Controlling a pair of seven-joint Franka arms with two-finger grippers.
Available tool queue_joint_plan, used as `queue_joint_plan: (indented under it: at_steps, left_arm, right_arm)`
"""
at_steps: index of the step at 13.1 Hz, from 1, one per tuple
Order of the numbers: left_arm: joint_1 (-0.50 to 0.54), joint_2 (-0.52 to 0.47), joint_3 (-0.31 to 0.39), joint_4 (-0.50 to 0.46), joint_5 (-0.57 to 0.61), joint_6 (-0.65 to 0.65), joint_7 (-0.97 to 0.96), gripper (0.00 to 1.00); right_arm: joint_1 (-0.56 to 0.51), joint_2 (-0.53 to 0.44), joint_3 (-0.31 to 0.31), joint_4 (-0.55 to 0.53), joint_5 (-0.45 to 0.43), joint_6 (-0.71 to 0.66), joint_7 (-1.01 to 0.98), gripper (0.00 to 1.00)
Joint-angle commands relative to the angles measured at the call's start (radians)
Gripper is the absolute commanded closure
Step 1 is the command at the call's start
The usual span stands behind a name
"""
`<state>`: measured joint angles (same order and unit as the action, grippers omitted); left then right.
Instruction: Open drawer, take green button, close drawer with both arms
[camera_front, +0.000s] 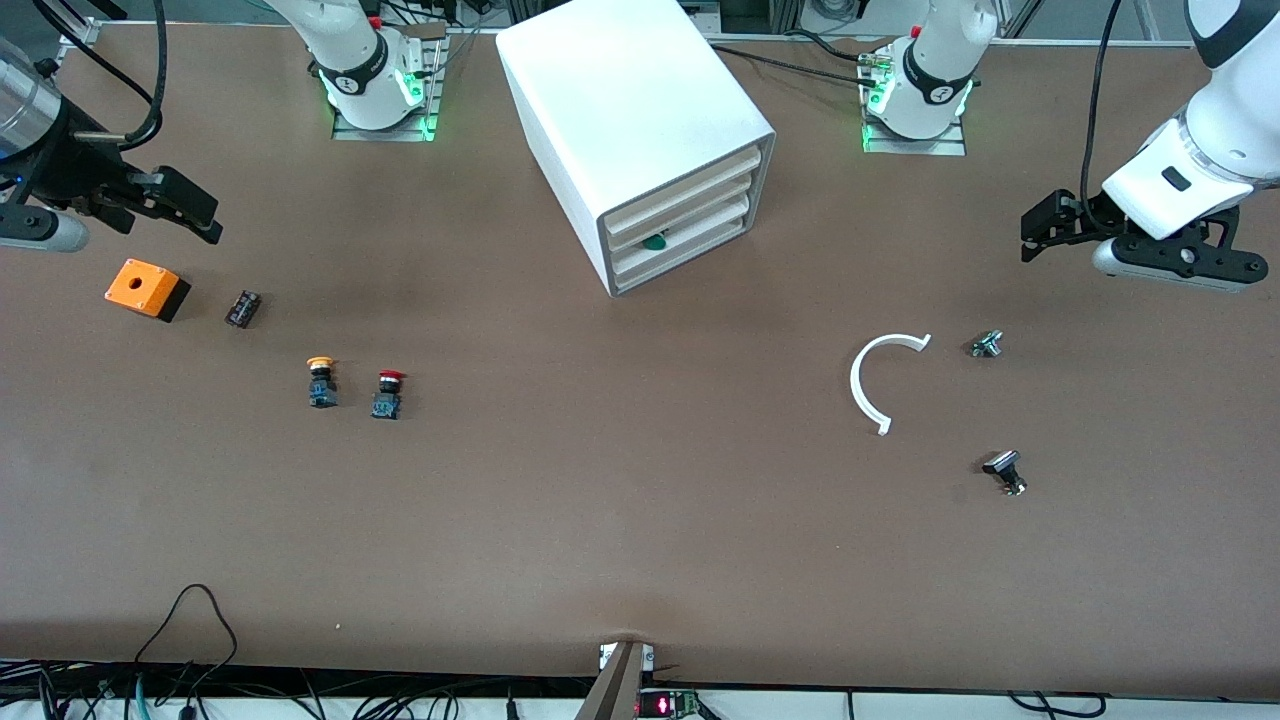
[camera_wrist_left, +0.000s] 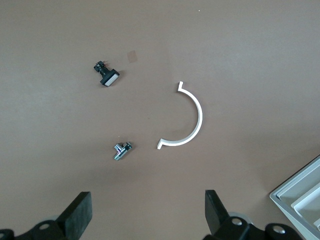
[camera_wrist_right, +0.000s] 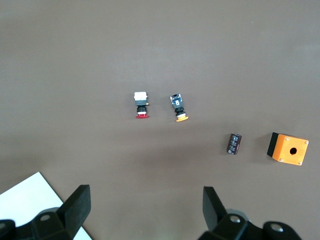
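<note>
The white cabinet (camera_front: 630, 95) stands at the middle of the table near the robots' bases, its stacked cream drawer fronts (camera_front: 700, 222) all pushed in. A dark green cap, the button (camera_front: 655, 241), peeks out of a gap between the lower drawer fronts; its body is hidden. My left gripper (camera_front: 1037, 232) hangs open and empty over the left arm's end of the table; in its wrist view (camera_wrist_left: 147, 212) the fingers are wide apart. My right gripper (camera_front: 200, 212) hangs open and empty over the right arm's end, above an orange box (camera_front: 146, 288); it also shows in its wrist view (camera_wrist_right: 145, 207).
A yellow-capped button (camera_front: 321, 381) and a red-capped button (camera_front: 387, 393) lie toward the right arm's end, with a small dark cylinder (camera_front: 242, 308). A white arc piece (camera_front: 872, 380), a metal part (camera_front: 986, 344) and a black switch (camera_front: 1005, 470) lie toward the left arm's end.
</note>
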<state>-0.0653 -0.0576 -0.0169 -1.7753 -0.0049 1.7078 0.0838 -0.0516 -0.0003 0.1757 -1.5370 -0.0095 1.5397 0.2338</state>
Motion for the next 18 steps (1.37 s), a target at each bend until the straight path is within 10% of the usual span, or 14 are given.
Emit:
queue_joint_plan:
  at_steps: [1,8,18]
  left_arm:
    - [-0.004,0.010,0.003,0.027,-0.009,-0.024,0.017,0.01]
    - [-0.001,0.021,0.003,0.028,-0.020,-0.054,0.024,0.01]
    - [-0.016,0.235,-0.009,0.073,-0.564,-0.445,0.210,0.01]
  right_arm:
    - [-0.034,-0.043,0.041,-0.029,0.006,-0.022,-0.008,0.01]
    - [-0.036,-0.047,0.041,-0.032,0.011,-0.020,-0.008,0.01]
    - [-0.024,0.009,0.060,-0.035,0.006,-0.003,-0.011,0.01]
